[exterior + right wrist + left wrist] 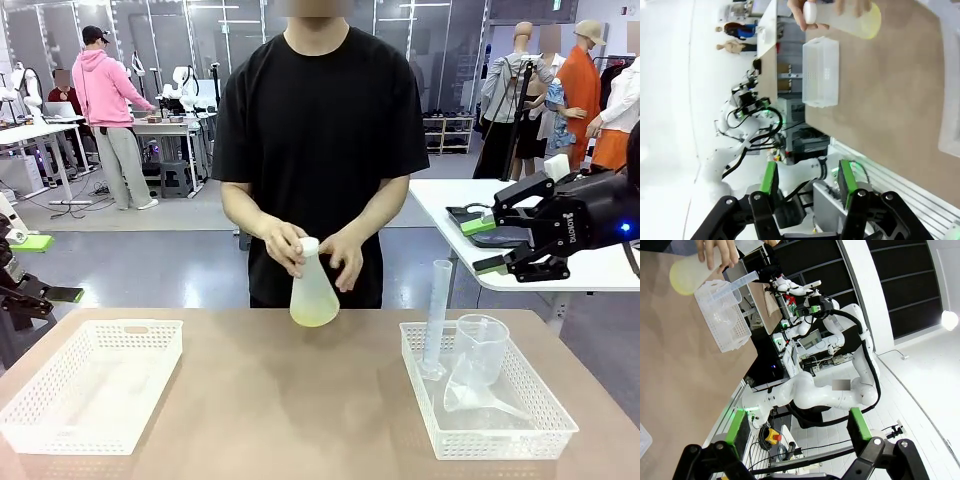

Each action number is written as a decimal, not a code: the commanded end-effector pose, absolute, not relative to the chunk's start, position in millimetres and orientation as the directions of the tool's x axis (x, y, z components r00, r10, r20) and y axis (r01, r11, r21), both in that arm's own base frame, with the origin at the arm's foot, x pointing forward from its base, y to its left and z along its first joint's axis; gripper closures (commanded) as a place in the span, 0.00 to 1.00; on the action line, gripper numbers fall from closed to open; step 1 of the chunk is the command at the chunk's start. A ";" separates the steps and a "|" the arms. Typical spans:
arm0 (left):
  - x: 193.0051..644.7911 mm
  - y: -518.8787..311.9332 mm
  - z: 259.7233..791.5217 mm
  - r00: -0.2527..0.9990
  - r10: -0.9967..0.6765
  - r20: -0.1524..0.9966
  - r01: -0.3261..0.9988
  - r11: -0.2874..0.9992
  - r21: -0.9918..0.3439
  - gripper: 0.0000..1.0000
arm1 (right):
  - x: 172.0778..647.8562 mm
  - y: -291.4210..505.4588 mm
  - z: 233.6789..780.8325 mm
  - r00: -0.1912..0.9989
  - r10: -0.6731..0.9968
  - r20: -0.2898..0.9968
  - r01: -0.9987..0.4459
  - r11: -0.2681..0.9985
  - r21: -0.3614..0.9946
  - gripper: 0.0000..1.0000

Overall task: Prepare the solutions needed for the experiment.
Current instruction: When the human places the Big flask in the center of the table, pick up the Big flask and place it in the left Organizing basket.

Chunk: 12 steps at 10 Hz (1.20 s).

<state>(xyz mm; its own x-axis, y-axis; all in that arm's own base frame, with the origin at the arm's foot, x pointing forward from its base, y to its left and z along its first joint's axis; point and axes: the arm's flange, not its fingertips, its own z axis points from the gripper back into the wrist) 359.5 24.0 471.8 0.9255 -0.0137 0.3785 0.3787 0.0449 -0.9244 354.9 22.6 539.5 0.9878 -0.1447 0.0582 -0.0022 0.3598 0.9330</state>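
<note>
green pads on my right gripper (484,245) stand partly apart, holding nothing, parked high off the table's (300,420) right edge. my left gripper (50,268) hangs wide open and empty off the left edge, likely leaving the person room. their hand (283,246) steadies the flask (314,285) at the far middle, the solutions (314,317) shallow and yellow in its base. bare tabletop lies open between the empty basket (60,440) and the labware basket (500,447).

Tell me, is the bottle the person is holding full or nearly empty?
Nearly empty. The conical flask holds just a shallow yellow-green liquid layer at its base; the rest above looks pale and unfilled.
</note>
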 end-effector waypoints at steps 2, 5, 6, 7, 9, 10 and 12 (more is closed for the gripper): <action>358.7 23.7 473.6 0.924 -0.022 0.383 0.383 0.038 -0.923 0.00 | 361.0 16.4 536.7 0.994 -0.109 -0.017 0.052 0.328 0.943 0.36; 358.7 23.7 473.6 0.924 -0.022 0.383 0.383 0.038 -0.923 0.00 | 359.0 14.3 536.4 0.995 -0.102 -0.009 0.040 0.304 0.952 0.00; 358.7 23.7 473.6 0.924 -0.022 0.383 0.383 0.038 -0.923 0.00 | 359.5 12.4 535.3 0.994 -0.105 -0.020 0.049 0.287 0.957 0.00; 358.7 23.7 473.6 0.924 -0.022 0.383 0.383 0.038 -0.923 0.00 | 359.5 11.4 533.7 0.995 -0.098 -0.035 0.060 0.273 0.960 0.00; 358.7 23.7 473.6 0.924 -0.022 0.383 0.383 0.038 -0.923 0.00 | 355.8 11.5 532.6 0.994 -0.103 -0.024 0.054 0.302 0.952 0.00; 358.7 23.7 473.6 0.924 -0.022 0.383 0.383 0.038 -0.923 0.00 | 355.8 11.5 532.6 0.994 -0.103 -0.024 0.054 0.302 0.952 0.00; 358.7 23.7 473.6 0.924 -0.022 0.383 0.383 0.038 -0.923 0.00 | 355.8 11.5 532.6 0.994 -0.103 -0.024 0.054 0.302 0.952 0.00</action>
